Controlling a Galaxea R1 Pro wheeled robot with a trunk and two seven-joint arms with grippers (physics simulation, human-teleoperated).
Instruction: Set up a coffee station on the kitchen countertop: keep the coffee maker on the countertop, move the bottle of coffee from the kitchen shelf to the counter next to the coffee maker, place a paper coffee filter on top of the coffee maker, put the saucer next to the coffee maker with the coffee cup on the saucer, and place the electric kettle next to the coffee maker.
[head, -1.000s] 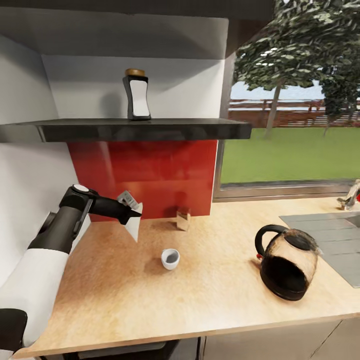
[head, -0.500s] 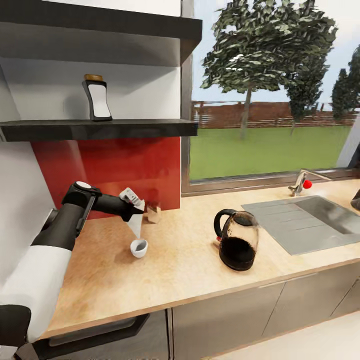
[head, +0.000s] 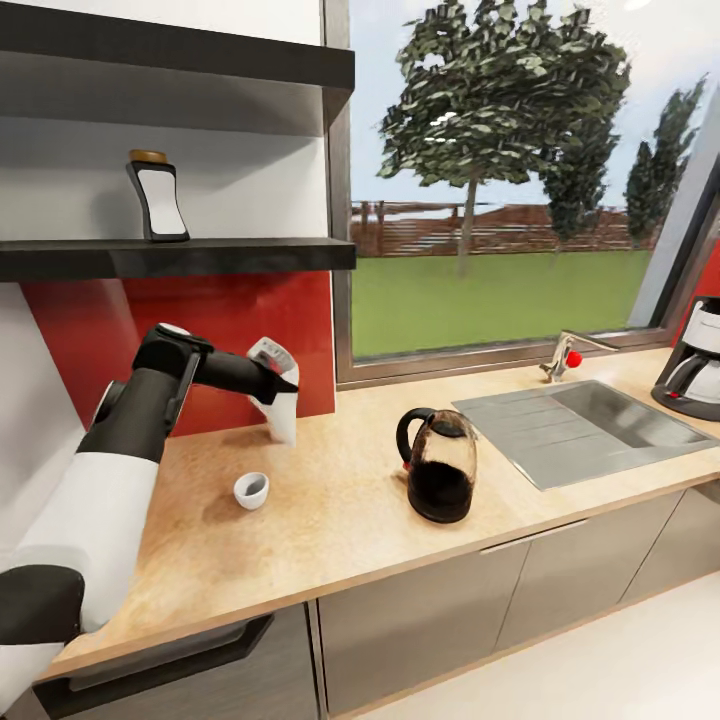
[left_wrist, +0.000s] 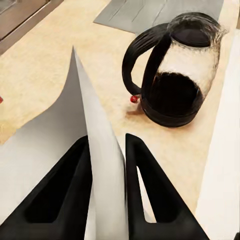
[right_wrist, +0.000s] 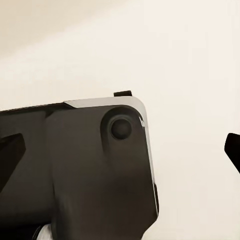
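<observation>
Your left hand (head: 280, 385) is clamped on the white paper coffee filter (head: 283, 418), fingers (left_wrist: 75, 195) pinching the sheet (left_wrist: 102, 165). The right hand's state cannot be told; its wrist view is blocked by a dark housing. The black-and-white coffee maker (head: 697, 360) is cut off at the counter's (head: 340, 500) far right end, well apart from the hand. The glass electric kettle (head: 438, 478) stands between. The head view has swung right since a second ago, and the coffee maker has come into it.
</observation>
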